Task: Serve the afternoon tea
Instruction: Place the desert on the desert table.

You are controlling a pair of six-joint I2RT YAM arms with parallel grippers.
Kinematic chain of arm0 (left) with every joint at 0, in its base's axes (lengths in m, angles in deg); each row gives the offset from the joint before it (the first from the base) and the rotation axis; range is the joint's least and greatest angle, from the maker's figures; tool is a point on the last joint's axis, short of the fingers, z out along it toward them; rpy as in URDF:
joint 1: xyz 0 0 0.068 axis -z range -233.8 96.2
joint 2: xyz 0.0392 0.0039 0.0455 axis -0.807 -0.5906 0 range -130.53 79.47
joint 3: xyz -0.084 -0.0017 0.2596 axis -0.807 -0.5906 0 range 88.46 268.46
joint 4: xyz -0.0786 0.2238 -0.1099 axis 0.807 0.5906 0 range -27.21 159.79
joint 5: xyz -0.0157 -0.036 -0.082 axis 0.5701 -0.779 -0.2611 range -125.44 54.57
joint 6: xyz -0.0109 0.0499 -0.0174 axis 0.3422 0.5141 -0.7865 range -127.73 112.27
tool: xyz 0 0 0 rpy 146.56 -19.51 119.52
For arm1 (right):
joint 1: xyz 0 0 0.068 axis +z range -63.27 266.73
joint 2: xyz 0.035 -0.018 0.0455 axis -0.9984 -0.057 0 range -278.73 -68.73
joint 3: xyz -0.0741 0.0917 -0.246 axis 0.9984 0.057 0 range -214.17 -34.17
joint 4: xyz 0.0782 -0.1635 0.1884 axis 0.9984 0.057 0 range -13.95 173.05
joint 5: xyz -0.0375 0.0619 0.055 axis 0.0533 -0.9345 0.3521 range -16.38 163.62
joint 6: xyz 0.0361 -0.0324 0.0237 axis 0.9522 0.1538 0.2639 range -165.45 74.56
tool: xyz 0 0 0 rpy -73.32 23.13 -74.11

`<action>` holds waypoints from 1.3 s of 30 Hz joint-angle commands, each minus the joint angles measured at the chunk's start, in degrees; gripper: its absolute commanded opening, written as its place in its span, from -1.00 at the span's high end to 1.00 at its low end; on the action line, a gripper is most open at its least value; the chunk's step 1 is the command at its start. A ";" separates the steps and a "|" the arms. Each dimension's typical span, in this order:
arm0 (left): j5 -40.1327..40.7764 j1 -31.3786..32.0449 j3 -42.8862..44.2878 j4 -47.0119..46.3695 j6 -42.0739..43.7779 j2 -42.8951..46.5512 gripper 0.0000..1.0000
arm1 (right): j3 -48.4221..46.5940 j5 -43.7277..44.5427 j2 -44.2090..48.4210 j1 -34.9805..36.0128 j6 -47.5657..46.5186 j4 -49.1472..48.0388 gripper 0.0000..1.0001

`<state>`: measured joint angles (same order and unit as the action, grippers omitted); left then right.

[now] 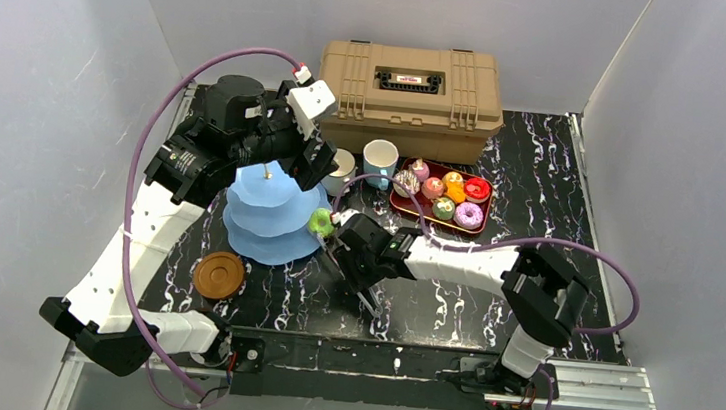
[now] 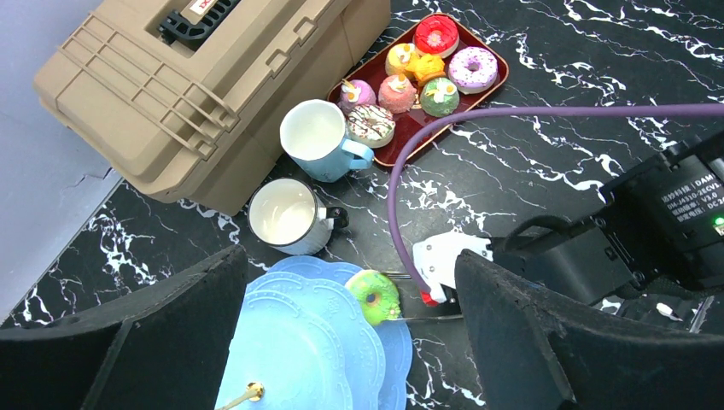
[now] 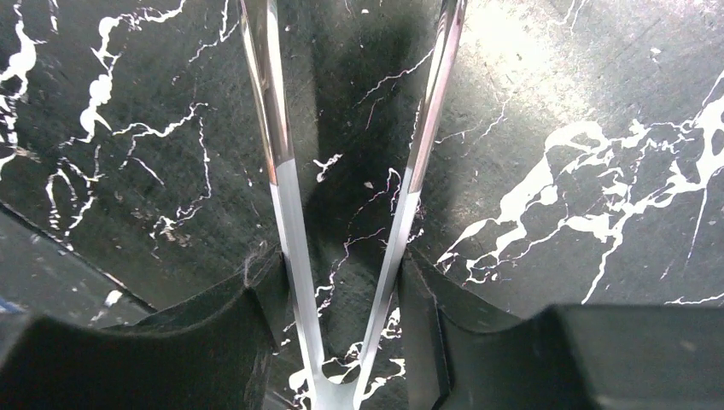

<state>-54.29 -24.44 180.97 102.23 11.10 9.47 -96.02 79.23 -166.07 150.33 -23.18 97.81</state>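
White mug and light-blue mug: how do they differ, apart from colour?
The white mug has a dark handle; the light-blue mug has a blue one. The white mug stands beside the cake stand, the light-blue mug beside the red tray. Both are upright and empty.

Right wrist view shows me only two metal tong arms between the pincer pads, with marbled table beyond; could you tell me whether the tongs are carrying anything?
Observer: Yes, the tongs pinch a green donut at their tips.
Operator: Thank you. Where is that donut relative to the stand?
Observer: It sits at the rim of the light-blue cake stand, by the lower tiers on the side facing the right arm. I cannot tell whether it already rests there.
Operator: Is the other arm close by?
Observer: The left pincer hangs open above the top of the stand.
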 commanded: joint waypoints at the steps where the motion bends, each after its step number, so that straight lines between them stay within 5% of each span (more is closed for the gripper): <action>1: -1.01 -0.36 1.09 -0.24 -0.56 0.76 -0.79 | 0.58 5.89 1.90 2.07 -1.57 -4.92 -0.02; 18: -0.92 -0.49 -0.07 -0.71 -0.44 1.61 -0.79 | -1.22 8.45 -1.46 4.26 -2.84 -5.15 -0.39; 26: -1.01 -0.62 -0.07 -0.86 -0.33 1.54 -0.79 | 1.25 9.34 0.26 4.27 -2.24 -6.56 -0.26; 39: -1.28 -0.69 0.65 -0.68 -0.44 1.35 -0.79 | 7.14 7.90 0.77 4.50 -1.87 -12.39 -0.48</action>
<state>-54.35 -24.83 180.82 101.81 11.10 9.51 -90.71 87.03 -166.80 154.37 -25.72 89.48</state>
